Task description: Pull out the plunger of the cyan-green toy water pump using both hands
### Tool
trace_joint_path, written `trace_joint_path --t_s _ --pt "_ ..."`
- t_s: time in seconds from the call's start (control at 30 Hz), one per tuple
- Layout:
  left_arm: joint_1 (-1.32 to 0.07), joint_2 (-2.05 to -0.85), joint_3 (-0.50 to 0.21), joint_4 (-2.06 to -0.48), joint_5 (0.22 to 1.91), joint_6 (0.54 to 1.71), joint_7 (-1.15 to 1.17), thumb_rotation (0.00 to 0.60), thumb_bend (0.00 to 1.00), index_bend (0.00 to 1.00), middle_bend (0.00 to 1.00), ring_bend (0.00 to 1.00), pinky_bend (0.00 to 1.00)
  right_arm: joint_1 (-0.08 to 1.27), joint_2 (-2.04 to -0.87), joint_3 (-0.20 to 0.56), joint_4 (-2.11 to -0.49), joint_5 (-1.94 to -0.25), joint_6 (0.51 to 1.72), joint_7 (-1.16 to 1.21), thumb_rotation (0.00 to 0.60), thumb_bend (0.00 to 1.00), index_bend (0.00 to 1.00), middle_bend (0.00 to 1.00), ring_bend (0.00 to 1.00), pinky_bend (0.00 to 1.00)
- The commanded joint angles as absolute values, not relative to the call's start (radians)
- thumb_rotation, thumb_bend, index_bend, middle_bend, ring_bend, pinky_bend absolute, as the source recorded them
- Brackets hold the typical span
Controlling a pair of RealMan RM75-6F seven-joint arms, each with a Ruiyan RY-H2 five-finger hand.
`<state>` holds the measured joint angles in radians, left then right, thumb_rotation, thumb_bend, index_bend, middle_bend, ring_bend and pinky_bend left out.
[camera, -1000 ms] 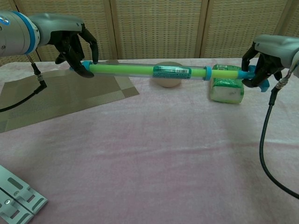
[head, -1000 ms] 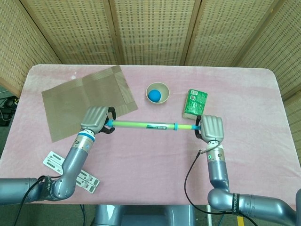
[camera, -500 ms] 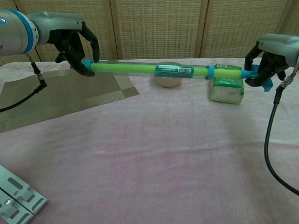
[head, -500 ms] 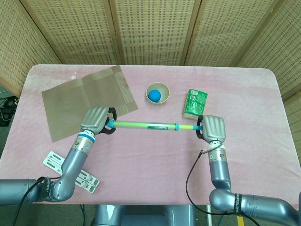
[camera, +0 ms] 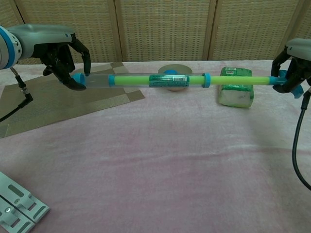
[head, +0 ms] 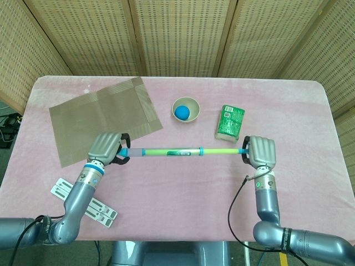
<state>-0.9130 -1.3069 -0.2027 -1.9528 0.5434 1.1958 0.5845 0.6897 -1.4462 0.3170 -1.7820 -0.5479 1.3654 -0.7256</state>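
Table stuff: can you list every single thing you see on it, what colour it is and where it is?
toy water pump: one, cyan-green with a clear barrel, held level above the table's middle, thin green plunger rod showing at its right end
bowl: one, cream, behind the pump, mid table
ball: one, blue, inside the bowl
carton: one, green, right of the bowl
placemat: one, brown woven, back left
metal brackets: pale grey, front left edge
tablecloth: one, pink, covering the table
left hand: one, grey and black, grips the pump's left end
right hand: one, grey and black, grips the plunger handle at the right
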Motion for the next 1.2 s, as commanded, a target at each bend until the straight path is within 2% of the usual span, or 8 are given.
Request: trace_joint_path --t_s 0.03,0.77,1.2 --pt "-0.894 -1.303 -0.184 -1.954 0.565 1.202 0.574 0.6 0.37 0.62 1.0 0.85 0.73 0.68 -1.441 0.311 -1.773 -0.546 1.362 -0.714 0.6 0.61 0.85 1.0 1.0 0.73" --pt "-0.766 -1.269 -0.069 -1.959 0.74 1.225 0.527 0.6 0.37 0.62 1.0 0.85 0.73 0.629 -1.38 0.287 -1.699 -0.554 1.324 -0.663 0.6 0.61 0.85 1.0 1.0 0.73" --pt "-0.736 -1.25 -0.068 -1.926 0.768 1.196 0.499 0.6 0.37 0.62 1.0 0.85 0.73 0.62 -1.37 0.291 -1.663 -0.533 1.313 -0.663 0.6 0.61 0.85 1.0 1.0 0.73"
